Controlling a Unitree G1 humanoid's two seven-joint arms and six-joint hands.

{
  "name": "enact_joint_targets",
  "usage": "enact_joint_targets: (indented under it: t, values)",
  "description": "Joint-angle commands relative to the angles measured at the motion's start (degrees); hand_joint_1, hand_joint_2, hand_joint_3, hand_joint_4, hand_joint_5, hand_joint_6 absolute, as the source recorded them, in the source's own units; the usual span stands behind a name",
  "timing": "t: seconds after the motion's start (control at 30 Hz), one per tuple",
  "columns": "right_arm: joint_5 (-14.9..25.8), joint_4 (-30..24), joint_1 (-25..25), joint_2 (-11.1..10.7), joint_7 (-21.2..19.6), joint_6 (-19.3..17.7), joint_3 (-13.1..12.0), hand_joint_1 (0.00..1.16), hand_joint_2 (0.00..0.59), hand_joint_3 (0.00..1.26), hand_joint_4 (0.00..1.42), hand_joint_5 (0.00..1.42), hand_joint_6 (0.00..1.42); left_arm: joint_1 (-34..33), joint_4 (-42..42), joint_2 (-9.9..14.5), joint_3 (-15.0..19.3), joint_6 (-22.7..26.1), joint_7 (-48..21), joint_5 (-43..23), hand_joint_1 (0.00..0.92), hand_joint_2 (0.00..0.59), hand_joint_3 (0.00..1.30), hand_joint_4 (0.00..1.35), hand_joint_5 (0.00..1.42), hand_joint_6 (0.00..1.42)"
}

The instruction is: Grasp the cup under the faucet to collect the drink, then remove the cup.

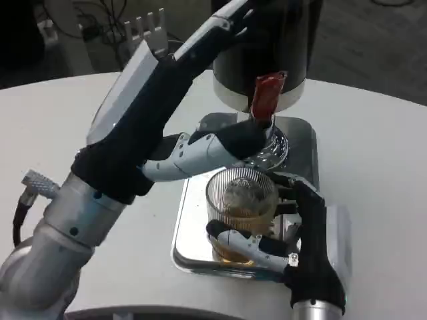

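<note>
A clear ribbed cup with amber drink in its lower part is held above the silver drip tray, just in front of the chrome faucet. My right hand grips the cup from the right, with fingers wrapped across its front. Above it rises the black dispenser with a red tap lever. My left hand reaches up from the lower left with its fingers apart. Its long fingers lie against the dispenser's upper left side, and its thumb points at the faucet. No stream of drink is visible.
The round white table spreads to both sides of the tray. Behind its far edge lie cables and a white pronged object on a dark floor. My left forearm crosses the table's near left part.
</note>
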Motion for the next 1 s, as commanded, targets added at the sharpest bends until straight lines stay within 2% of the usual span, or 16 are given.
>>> enact_joint_targets:
  t: [0.03,0.3,0.47,0.63,0.87,1.0]
  values:
    - [-0.77,-5.76,4.28,4.28,0.93,-0.26,1.36,0.93,0.060,0.92,1.03,1.21,1.40,1.90,-0.37,2.44,1.97,-1.87,0.52,0.87,0.039,0.013,0.14,0.16,0.22,0.16]
    - [-1.38,-13.40,9.62,3.21,3.57,0.78,3.08,0.93,0.059,0.92,1.04,1.21,1.40,7.61,0.54,6.17,4.92,-5.97,0.37,1.09,0.021,0.009,0.14,0.15,0.21,0.14]
    - [-1.67,-19.09,12.39,2.57,6.56,1.23,3.88,0.93,0.058,0.93,1.04,1.21,1.40,12.19,2.45,9.04,7.39,-10.10,0.23,1.58,0.020,0.014,0.14,0.10,0.17,0.05]
    - [-1.57,-22.51,13.80,2.10,9.24,2.10,3.25,0.93,0.059,0.93,1.04,1.21,1.40,16.81,4.05,10.96,8.11,-14.66,0.17,3.31,0.022,0.017,0.12,0.01,0.09,0.00]
    - [-3.19,-27.21,14.88,0.94,12.87,3.69,2.47,0.93,0.056,0.93,1.04,1.21,1.40,21.71,7.36,12.38,9.05,-21.04,1.85,7.74,0.022,0.018,0.06,0.00,0.03,0.00]
    - [-3.91,-30.01,14.91,-0.28,15.87,4.29,1.18,0.93,0.057,0.93,1.04,1.21,1.41,23.25,9.33,13.07,9.35,-23.62,2.93,9.63,0.024,0.026,0.05,0.00,0.02,0.00]
